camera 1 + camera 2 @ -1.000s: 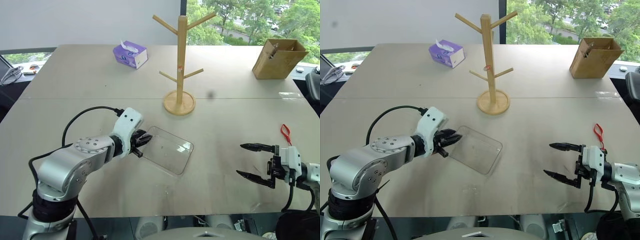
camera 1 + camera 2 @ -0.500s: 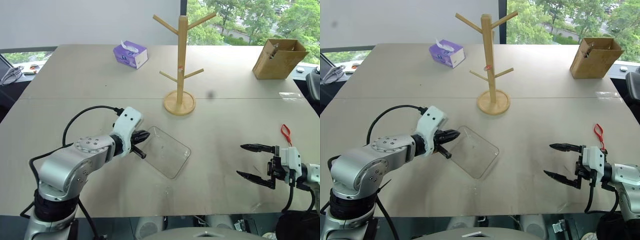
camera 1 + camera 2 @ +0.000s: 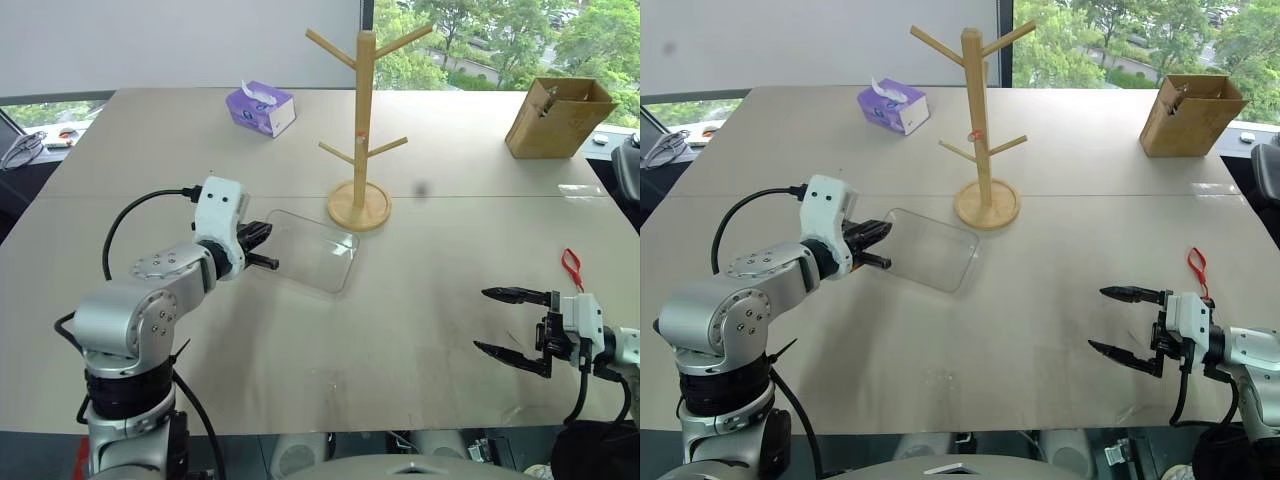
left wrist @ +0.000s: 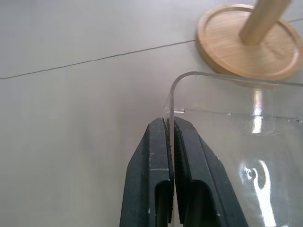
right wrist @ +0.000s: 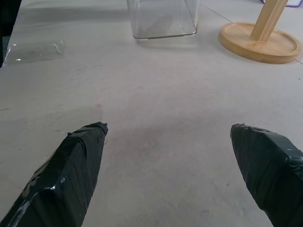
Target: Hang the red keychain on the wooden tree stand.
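My left gripper [image 3: 262,245] is clamped on the clear tray's [image 3: 305,251] wall beside the wooden tree stand [image 3: 360,130]. My right gripper [image 3: 505,319] gapes wide; next it must reach the red keychain [image 3: 571,265], well right of the stand.

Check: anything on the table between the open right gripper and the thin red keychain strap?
Nothing visible. The red keychain lies on bare table just beyond the open right gripper, apart from it. The clear plastic tray is away to the left.

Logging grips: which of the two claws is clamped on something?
The left claw, shut on the clear tray's rim; the right claw hangs open, holding nothing.
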You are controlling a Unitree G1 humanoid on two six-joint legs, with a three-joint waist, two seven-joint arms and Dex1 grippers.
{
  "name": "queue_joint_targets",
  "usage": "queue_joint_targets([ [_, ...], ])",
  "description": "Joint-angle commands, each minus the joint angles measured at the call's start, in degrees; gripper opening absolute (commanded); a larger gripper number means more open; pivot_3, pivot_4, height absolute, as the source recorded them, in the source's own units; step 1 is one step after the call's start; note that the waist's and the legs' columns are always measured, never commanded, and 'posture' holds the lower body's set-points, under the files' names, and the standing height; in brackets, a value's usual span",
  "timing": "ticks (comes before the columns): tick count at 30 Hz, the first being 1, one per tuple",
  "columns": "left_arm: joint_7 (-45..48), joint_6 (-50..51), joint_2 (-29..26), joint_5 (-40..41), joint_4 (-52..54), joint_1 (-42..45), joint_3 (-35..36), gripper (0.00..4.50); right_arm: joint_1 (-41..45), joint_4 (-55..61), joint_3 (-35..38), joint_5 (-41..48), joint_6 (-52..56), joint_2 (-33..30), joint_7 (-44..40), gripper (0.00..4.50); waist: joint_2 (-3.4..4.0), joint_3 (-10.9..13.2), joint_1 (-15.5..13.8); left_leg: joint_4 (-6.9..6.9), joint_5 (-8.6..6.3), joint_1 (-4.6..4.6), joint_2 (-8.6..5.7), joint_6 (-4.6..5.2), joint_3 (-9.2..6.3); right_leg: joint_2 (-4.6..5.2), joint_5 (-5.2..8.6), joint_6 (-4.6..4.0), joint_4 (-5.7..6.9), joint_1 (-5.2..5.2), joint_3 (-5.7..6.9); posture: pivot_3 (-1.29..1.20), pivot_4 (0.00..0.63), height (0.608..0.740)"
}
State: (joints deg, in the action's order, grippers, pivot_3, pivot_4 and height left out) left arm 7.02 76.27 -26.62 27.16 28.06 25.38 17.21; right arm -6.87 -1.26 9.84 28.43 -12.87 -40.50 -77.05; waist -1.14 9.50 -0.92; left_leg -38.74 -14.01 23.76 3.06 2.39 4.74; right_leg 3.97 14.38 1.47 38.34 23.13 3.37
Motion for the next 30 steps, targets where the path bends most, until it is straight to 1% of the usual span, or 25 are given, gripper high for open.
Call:
queue_joint_targets([
  [1, -4.9, -4.9, 1.2, -3.7, -3.4, 4.5, 6.8, 0.14, 0.5, 0.4, 1.4, 0.7, -0.8, -0.1, 0.1, 4.5, -0.09, 0.0, 0.1, 0.0, 0.0, 0.0, 0.0, -0.01, 0.0, -0.02, 0.0, 0.0, 0.0, 0.0, 0.05, 0.0, 0.15, 0.74],
  [5, -8.3, -9.7, 2.2, -6.5, -7.8, 7.0, 11.0, 0.14, 0.5, 0.5, 1.4, 0.7, -0.8, 0.0, 0.2, 4.5, -0.1, 0.1, 0.1, 0.03, 0.13, 0.0, 0.0, -0.22, 0.07, -0.01, -0.01, 0.0, -0.03, 0.0, 0.05, 0.0, 0.15, 0.74],
  [10, -13.1, -20.0, 2.6, -10.1, -15.7, 8.6, 16.2, 0.14, 1.4, 0.3, 1.2, 0.5, -0.5, 0.2, 0.7, 4.5, -0.22, 0.1, 0.1, 0.06, 0.14, 0.0, 0.01, -0.24, 0.08, 0.0, -0.01, 0.0, -0.06, 0.01, 0.08, 0.0, 0.15, 0.74],
  [14, -17.2, -27.0, 3.4, -11.8, -19.5, 9.2, 19.5, 0.14, 1.5, 0.5, 1.2, 0.5, -0.4, 0.2, 0.9, 4.5, -0.37, 0.2, 0.0, 0.07, 0.14, 0.0, 0.01, -0.24, 0.08, 0.04, -0.02, 0.0, -0.06, 0.01, 0.1, 0.0, 0.15, 0.74],
  [17, -23.2, -34.1, 5.2, -12.5, -22.7, 10.7, 24.0, 0.14, 1.9, 0.4, 1.3, 0.5, -0.1, -0.1, 1.0, 4.5, -0.45, 0.2, 0.0, 0.06, 0.14, 0.02, 0.01, -0.25, 0.08, 0.08, -0.03, 0.0, -0.06, 0.0, 0.12, 0.0, 0.15, 0.74],
  [21, -27.6, -40.7, 6.8, -12.6, -25.1, 11.5, 26.8, 0.14, 2.2, 0.4, 1.5, 0.6, 0.2, -0.4, 1.1, 4.5, -0.51, 0.3, 0.0, 0.07, 0.14, 0.02, 0.02, -0.25, 0.07, 0.09, -0.03, 0.0, -0.06, 0.0, 0.11, 0.0, 0.15, 0.74],
  [25, -30.3, -44.2, 7.1, -12.3, -27.4, 11.3, 28.1, 0.14, 2.3, 0.4, 1.6, 0.6, 0.3, -0.6, 1.1, 4.5, -0.53, 0.3, 0.0, 0.06, 0.14, 0.02, 0.01, -0.25, 0.1, 0.09, -0.03, 0.0, -0.06, 0.0, 0.13, 0.0, 0.15, 0.74],
  [30, -30.4, -45.2, 6.4, -11.1, -28.9, 10.7, 28.4, 0.14, 2.5, 0.4, 1.6, 0.6, 0.5, -0.8, 1.1, 4.5, -0.58, 0.3, 0.0, 0.06, 0.15, 0.03, 0.01, -0.25, 0.09, 0.08, -0.04, 0.01, -0.06, 0.0, 0.18, 0.0, 0.15, 0.74],
])
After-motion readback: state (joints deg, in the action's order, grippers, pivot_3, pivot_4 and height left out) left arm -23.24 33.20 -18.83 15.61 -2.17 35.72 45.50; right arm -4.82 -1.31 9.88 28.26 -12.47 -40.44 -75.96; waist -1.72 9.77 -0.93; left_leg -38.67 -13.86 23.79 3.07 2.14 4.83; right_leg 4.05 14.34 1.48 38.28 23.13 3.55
